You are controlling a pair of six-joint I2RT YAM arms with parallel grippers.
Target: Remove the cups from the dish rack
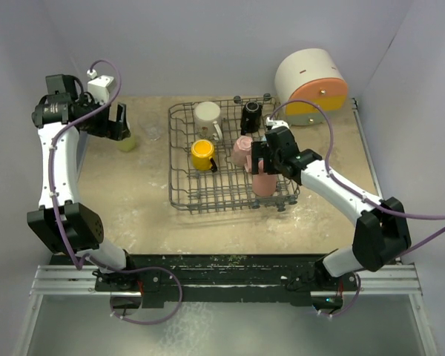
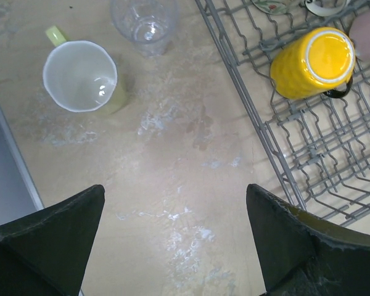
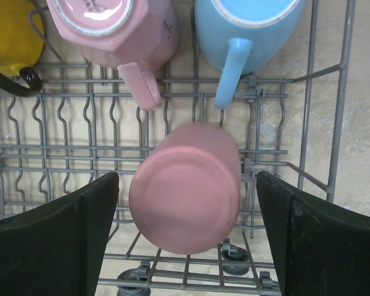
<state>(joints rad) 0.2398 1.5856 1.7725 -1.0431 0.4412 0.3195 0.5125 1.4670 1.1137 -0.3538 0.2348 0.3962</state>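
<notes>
The dark grey wire dish rack (image 1: 171, 163) sits mid-table. In it stand a cream mug (image 1: 207, 115), a black cup (image 1: 251, 116), an orange-yellow cup (image 1: 202, 154), a pink mug (image 1: 242, 150) and a salmon tumbler (image 1: 265, 182). My right gripper (image 3: 186, 234) is open, its fingers on either side of the upside-down salmon tumbler (image 3: 185, 188) without touching it. The pink mug (image 3: 111, 28) and a light blue mug (image 3: 246, 31) stand just beyond. My left gripper (image 2: 176, 240) is open and empty over bare table. A yellow-green mug (image 2: 80, 75) and a clear glass (image 2: 145, 21) stand upright left of the rack (image 2: 283, 166).
A round white container with orange and yellow drawers (image 1: 311, 85) stands at the back right, behind the rack. Walls close in the table on the left, back and right. The orange-yellow cup (image 2: 313, 61) lies near the rack's left side.
</notes>
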